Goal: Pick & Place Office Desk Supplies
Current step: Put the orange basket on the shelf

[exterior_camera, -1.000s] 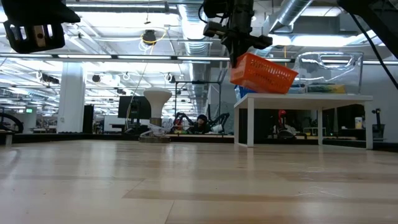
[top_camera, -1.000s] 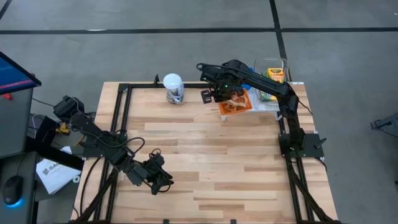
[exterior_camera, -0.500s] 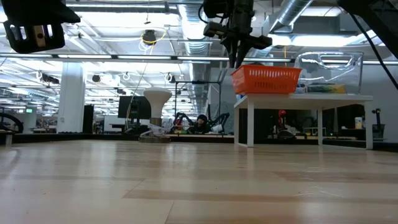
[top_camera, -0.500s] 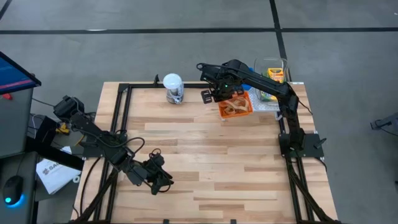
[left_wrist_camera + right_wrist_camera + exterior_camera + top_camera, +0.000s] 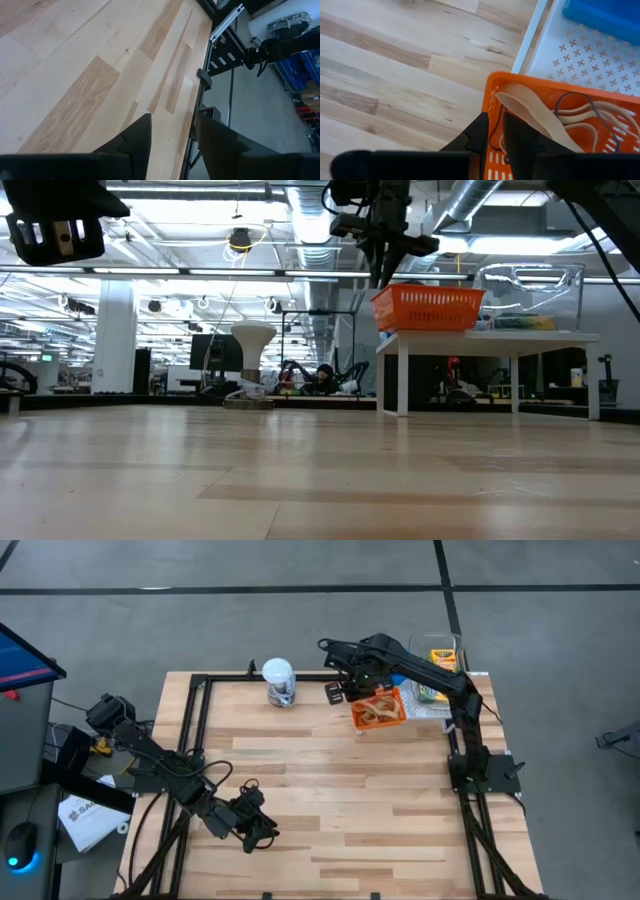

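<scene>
An orange basket point(image 5: 380, 711) sits level on the white perforated shelf point(image 5: 436, 708) at the table's far right, with tan rubber-band loops point(image 5: 580, 116) and a thin dark loop point(image 5: 568, 101) inside. My right gripper point(image 5: 496, 134) points down over the basket's left wall, slightly open, one finger on each side of that wall. Yellow-and-green crayon boxes point(image 5: 441, 661) lie in a clear bin point(image 5: 436, 652) on the shelf. My left gripper point(image 5: 172, 131) waits open above the table's near left part point(image 5: 262, 830), with nothing between its fingers. My right gripper comes from above, one finger inside the basket's left wall point(image 5: 493, 112) and one outside, near its far corner. I cannot tell whether the fingers touch the wall. The basket point(image 5: 428, 308) rests level on the shelf.
A clear jar with a white lid point(image 5: 279, 682) stands at the far middle of the table. A blue object point(image 5: 602, 15) lies on the shelf behind the basket. Black frame rails point(image 5: 196, 730) run along the table's sides. Bare wood point(image 5: 340, 790) fills the middle.
The orange basket hung tilted from my right gripper, its left side up. Its left side has come down, and the basket now sits level on the white shelf. My right gripper stays over the basket's left wall.
</scene>
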Available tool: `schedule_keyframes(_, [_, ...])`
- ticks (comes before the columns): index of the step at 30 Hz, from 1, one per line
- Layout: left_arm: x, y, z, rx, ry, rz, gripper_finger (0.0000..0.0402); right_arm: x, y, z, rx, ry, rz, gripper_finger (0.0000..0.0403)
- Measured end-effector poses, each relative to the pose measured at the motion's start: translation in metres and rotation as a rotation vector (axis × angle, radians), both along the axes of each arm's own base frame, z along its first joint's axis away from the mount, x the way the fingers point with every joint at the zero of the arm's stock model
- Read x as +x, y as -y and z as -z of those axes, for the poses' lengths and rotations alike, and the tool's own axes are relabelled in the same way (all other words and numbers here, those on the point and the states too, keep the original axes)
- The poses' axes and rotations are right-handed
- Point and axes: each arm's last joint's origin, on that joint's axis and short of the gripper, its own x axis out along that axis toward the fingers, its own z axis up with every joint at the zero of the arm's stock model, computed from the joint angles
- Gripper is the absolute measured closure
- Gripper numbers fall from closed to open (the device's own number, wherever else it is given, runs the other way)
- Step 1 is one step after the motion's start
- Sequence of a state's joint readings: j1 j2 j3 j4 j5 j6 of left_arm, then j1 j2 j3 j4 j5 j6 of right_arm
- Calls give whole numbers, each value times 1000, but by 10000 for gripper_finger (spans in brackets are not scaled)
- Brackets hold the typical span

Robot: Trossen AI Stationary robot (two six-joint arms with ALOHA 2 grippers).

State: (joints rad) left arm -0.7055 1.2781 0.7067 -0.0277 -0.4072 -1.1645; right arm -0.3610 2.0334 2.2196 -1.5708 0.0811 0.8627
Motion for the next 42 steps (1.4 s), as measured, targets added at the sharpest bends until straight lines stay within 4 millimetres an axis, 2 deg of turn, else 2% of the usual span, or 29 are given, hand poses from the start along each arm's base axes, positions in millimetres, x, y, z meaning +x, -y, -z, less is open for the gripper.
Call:
schedule_keyframes(5, [0, 0, 0, 0, 0, 0, 257, 2, -8, -10, -21, 49, -29, 348])
schedule_keyframes(8, [0, 0, 0, 0, 0, 0, 257, 9, -25, -16, -38, 102, -87, 348])
schedule_keyframes(11, [0, 0, 0, 0, -1, 0, 257, 21, -51, -15, -41, 133, -170, 348])
schedule_keyframes(13, [1, -1, 0, 0, -1, -6, 257, 34, -72, -10, -45, 157, -233, 348])
schedule_keyframes(16, [3, -4, 0, -4, 0, -13, 257, 48, -100, 9, -23, 103, -310, 348])
schedule_keyframes(19, [5, -6, -3, -28, 8, -9, 257, 48, -112, 28, -9, -60, -359, 348])
schedule_keyframes(23, [3, -8, -8, -43, 22, -6, 257, 52, -112, 49, -18, -153, -408, 348])
schedule_keyframes(32, [-5, -16, -25, -56, 94, -58, 257, 41, -90, 57, -23, -215, -421, 348])
schedule_keyframes(35, [-7, -18, -30, -55, 117, -77, 257, 39, -90, 62, -19, -242, -441, 348])
schedule_keyframes(42, [-7, -19, -31, -57, 128, -90, 257, 38, -79, 62, -40, -257, -459, 348])
